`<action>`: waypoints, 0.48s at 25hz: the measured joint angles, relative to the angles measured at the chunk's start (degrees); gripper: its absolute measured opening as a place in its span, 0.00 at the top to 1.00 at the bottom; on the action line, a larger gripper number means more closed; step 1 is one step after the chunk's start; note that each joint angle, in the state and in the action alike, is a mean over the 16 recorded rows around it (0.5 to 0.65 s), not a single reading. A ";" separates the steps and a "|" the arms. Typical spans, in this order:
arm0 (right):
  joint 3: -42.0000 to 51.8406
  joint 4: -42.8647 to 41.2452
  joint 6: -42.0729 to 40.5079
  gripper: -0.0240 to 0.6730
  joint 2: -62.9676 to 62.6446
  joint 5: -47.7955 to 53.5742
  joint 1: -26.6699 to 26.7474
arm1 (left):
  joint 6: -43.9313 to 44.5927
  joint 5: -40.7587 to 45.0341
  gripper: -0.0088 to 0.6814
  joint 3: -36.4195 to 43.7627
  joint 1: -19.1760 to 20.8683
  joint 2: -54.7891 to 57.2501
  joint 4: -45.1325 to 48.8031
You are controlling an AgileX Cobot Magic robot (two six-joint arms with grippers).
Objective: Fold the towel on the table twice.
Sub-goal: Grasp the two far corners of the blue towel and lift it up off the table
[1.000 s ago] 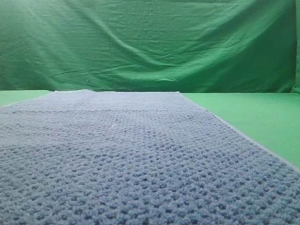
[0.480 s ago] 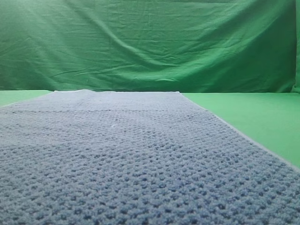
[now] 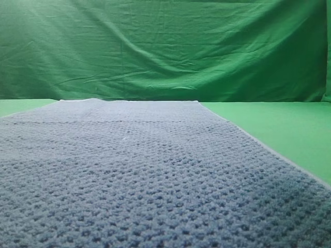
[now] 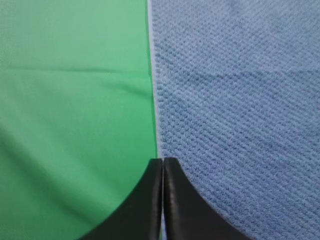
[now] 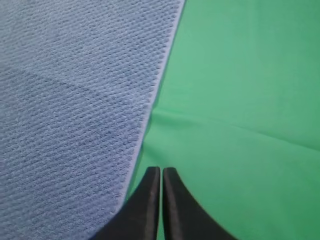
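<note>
Nothing has shifted across the last second: the towel (image 3: 139, 175) lies flat and unfolded, same as before, so neither fold has begun. Nearest in, the left hand (image 4: 163, 165) hangs with fingers pressed together right over the towel's left edge, gripping nothing. The right hand (image 5: 161, 172), also pinched together and empty, sits above the right edge. Beyond, bare green counter (image 3: 279, 126) runs to the wrinkled green backdrop (image 3: 165, 46).
</note>
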 joint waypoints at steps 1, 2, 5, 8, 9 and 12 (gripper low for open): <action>-1.56 -0.13 0.21 0.97 2.48 0.35 0.70 | 0.02 0.27 0.99 -0.87 0.00 2.29 0.10; -3.08 -0.25 0.41 0.97 4.88 0.67 1.34 | 0.06 0.51 0.99 -1.79 0.00 4.62 0.16; -7.39 -0.65 1.00 0.97 11.73 1.55 2.84 | 0.21 0.97 0.99 -4.88 0.00 11.74 0.23; -10.97 -1.05 1.55 0.96 17.81 2.21 3.75 | 0.39 1.04 0.99 -8.39 0.00 18.75 0.27; -11.95 -1.19 1.71 0.96 19.62 2.33 3.94 | 0.47 1.02 0.99 -9.61 0.00 20.97 0.28; -14.27 -1.59 1.97 0.90 24.35 2.41 4.29 | 0.90 0.91 0.97 -13.12 0.00 27.24 0.30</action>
